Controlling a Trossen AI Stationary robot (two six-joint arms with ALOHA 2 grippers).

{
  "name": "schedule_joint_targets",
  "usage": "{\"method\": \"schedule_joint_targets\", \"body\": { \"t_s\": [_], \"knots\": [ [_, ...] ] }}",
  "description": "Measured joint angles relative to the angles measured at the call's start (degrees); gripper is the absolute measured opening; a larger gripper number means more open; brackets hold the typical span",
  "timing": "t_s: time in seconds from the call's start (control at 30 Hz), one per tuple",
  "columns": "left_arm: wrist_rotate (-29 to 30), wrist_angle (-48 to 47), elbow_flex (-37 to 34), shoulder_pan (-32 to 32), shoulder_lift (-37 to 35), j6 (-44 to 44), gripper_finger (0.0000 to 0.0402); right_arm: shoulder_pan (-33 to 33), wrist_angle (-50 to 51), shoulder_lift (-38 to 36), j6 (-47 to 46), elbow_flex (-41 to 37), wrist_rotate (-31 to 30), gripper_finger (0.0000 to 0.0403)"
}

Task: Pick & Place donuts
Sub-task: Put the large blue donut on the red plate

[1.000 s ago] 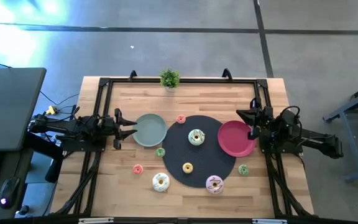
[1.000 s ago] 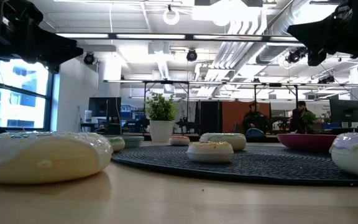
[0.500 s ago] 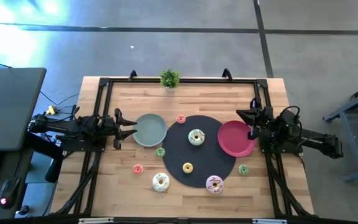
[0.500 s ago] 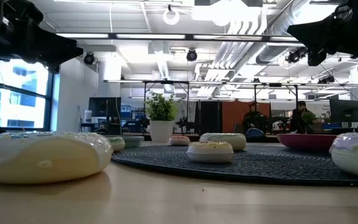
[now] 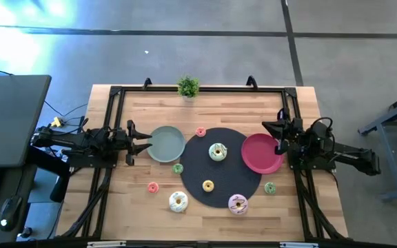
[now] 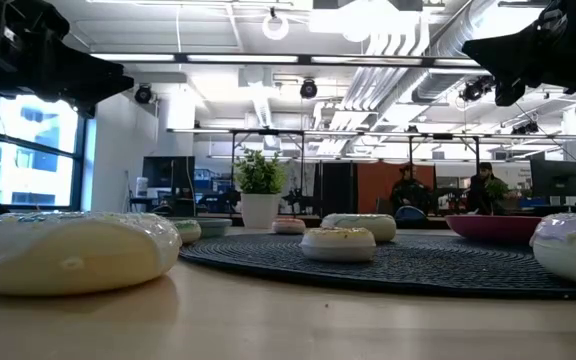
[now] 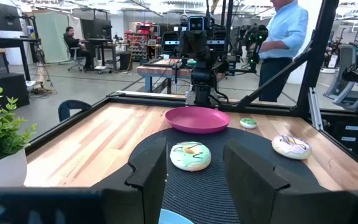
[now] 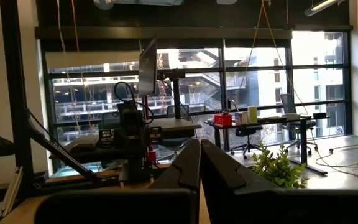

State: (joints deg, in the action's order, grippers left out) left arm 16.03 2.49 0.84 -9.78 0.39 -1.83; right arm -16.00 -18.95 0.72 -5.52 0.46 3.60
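Overhead layout, both arms idle. Eight donuts on the desk (image 5: 123, 200): three large, five small.

Large: a cream donut (image 5: 217, 151) at centre of the black round mat (image 5: 234, 173); a pink-frosted donut (image 5: 238, 204) on the mat's near edge; a white donut (image 5: 178, 202) on bare wood just off the mat, left-arm side.

Small: a yellow donut (image 5: 208, 185) on the mat; two pink ones, one (image 5: 200, 131) at the mat's far edge and one (image 5: 152, 187) on wood near the white donut; two green ones, one (image 5: 177, 168) below the grey-green plate (image 5: 166, 144) and one (image 5: 269, 187) below the red plate (image 5: 260, 153).

Both plates carry nothing & flank the mat. A potted plant (image 5: 188, 87) stands at the far edge, centre.

Left claw (image 5: 144, 143) hangs at the grey-green plate's outer rim, fingers apart — the cream donut shows through the gap in its wrist view. Right claw (image 5: 271, 127) sits by the red plate's outer rim, fingers pressed together, gripping nothing.

Black frame rails run along the desk's sides. Open wood lies along the far edge & at the near corners.
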Motion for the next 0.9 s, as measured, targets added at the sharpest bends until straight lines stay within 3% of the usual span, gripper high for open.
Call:
{"method": "schedule_joint_targets", "body": {
  "t_s": [0.9],
  "knots": [
    [0.2,0.0,0.0,0.0,0.0,0.0,0.0149,0.0,0.0,0.0,1.5,0.0,-0.1,0.0003]
  ]
}}
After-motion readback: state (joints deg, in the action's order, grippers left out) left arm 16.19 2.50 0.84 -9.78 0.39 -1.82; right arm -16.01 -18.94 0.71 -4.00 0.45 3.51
